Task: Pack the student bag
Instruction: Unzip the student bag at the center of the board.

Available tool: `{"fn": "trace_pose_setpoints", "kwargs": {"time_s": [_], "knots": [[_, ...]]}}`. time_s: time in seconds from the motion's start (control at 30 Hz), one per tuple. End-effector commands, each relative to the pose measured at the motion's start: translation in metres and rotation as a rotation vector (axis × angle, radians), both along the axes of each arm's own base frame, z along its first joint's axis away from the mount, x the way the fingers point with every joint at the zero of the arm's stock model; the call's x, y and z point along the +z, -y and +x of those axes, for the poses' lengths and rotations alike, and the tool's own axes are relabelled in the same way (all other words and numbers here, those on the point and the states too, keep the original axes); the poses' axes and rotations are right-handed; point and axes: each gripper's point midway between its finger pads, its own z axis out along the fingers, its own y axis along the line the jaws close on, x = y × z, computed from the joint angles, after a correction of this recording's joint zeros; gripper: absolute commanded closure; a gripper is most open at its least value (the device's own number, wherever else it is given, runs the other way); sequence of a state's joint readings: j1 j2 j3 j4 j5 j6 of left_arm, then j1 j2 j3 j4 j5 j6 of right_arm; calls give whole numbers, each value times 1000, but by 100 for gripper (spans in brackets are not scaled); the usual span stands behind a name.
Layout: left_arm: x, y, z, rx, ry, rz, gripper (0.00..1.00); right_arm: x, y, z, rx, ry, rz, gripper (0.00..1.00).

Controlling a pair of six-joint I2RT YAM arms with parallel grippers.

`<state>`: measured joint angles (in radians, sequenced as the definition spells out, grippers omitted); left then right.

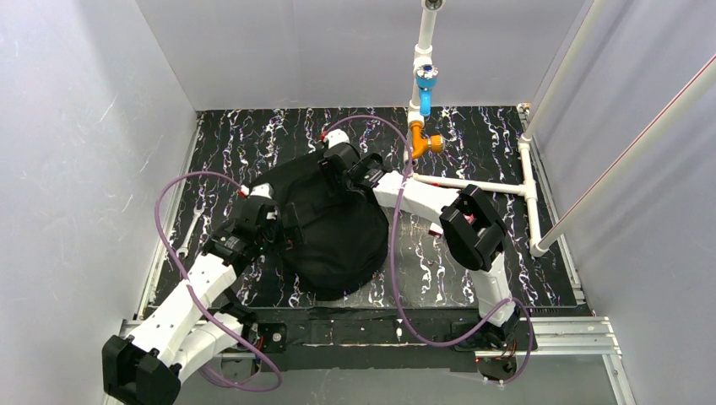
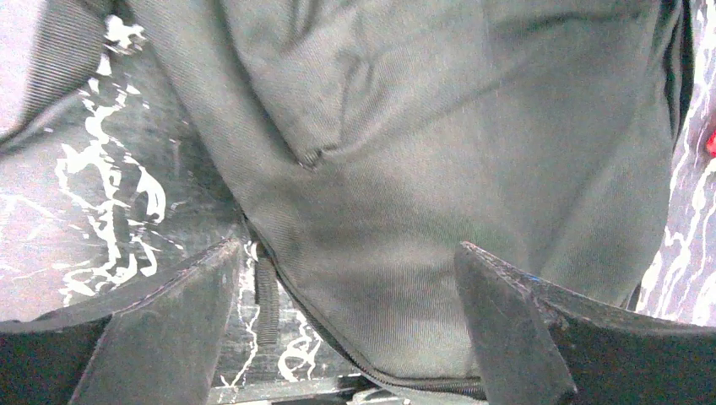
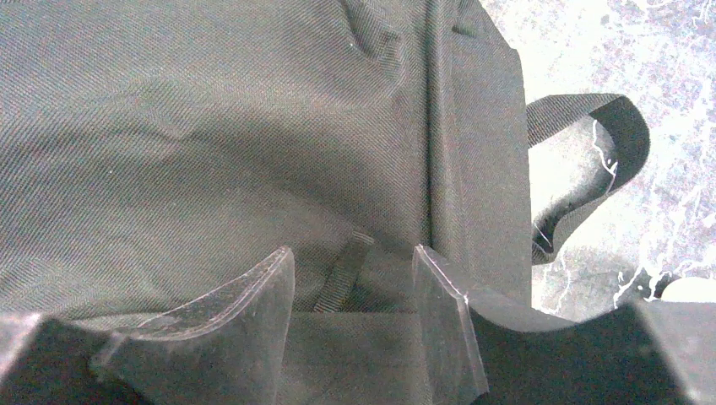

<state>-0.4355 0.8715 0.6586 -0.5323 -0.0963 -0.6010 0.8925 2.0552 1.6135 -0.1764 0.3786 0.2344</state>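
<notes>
top: student bag (image 1: 331,232) lies mid-table (image 1: 473,143), left tool (image 1: 285,224) at its left edge, right tool (image 1: 344,169) at its far edge | left wrist: jaws wide apart, nothing clamped, bag fabric just beyond | right wrist: jaws half apart astride bag fabric and ribbed strap (image 3: 342,277), grip cannot be told

Three cameras: one high overview and two close wrist views, all meeting on the bag.

The top external camera sits above and behind the arm bases. It looks down and forward, far enough back to take in the whole black, white-veined tabletop (image 1: 473,261) and the large soft black fabric backpack (image 1: 329,228). The left wrist camera looks out past the left gripper (image 2: 348,245) from very near, so backpack cloth fills most of its frame, with tabletop at the left edge. The right wrist camera looks past the right gripper (image 3: 353,249) just as closely, with cloth on the left and the woven black top loop (image 3: 629,135) on the right.
</notes>
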Motion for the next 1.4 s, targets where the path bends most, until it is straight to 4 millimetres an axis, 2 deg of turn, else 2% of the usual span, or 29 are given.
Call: {"fn": "trace_pose_setpoints", "kwargs": {"time_s": [0.0, 0.1, 0.23, 0.37, 0.4, 0.43, 0.53, 0.6, 0.7, 0.77, 0.9, 1.0, 1.07, 1.13, 1.17, 1.2, 1.27, 1.3, 1.33, 1.37], "knots": [[19, -30, 8, 129, 12, 97, 3, 2, -14, 5, 26, 20, 54, 39], [28, -30, 17, 189, 51, 34, 2, -1, -17, 4, 39, 13, 65, 40], [36, -18, 32, 184, 58, -70, 2, -5, -20, 2, 54, 6, 72, 46], [24, -20, 44, 200, -9, -107, 2, -4, -20, -1, 59, 0, 83, 65], [16, -21, 47, 206, -38, -123, 4, -2, -20, -1, 57, 0, 87, 74], [9, -20, 49, 206, -60, -157, 7, -1, -20, -2, 56, -1, 90, 81], [-7, -11, 57, 156, -103, -257, 30, 5, -19, -3, 55, 1, 105, 99], [-12, -3, 61, 139, -111, -297, 46, 9, -23, -6, 71, -8, 124, 99], [-13, 5, 65, 128, -96, -358, 65, 11, -35, -14, 109, -35, 163, 99], [-15, 8, 65, 135, -81, -382, 71, 14, -48, -24, 141, -60, 209, 99], [-16, 12, 66, 129, -72, -413, 87, 32, -97, -64, 250, -114, 371, 99], [-19, 14, 67, 127, -70, -429, 91, 47, -145, -115, 386, -247, 588, 99], [-19, 15, 67, 122, -71, -433, 93, 61, -173, -141, 463, -321, 727, 99], [-17, 16, 67, 123, -68, -438, 93, 66, -188, -160, 522, -371, 791, 99], [-14, 16, 66, 122, -60, -442, 93, 68, -191, -161, 527, -383, 821, 99], [-11, 15, 65, 124, -50, -441, 93, 63, -187, -159, 503, -409, 839, 99], [-6, 11, 58, 121, -41, -420, 91, 56, -163, -132, 417, -394, 818, 99], [-2, 8, 52, 129, -35, -406, 84, 53, -140, -110, 378, -329, 723, 99], [0, 7, 47, 136, -48, -406, 75, 39, -121, -98, 345, -302, 585, 99], [4, 8, 41, 137, -47, -416, 65, 35, -105, -80, 340, -218, 423, 99]]}}
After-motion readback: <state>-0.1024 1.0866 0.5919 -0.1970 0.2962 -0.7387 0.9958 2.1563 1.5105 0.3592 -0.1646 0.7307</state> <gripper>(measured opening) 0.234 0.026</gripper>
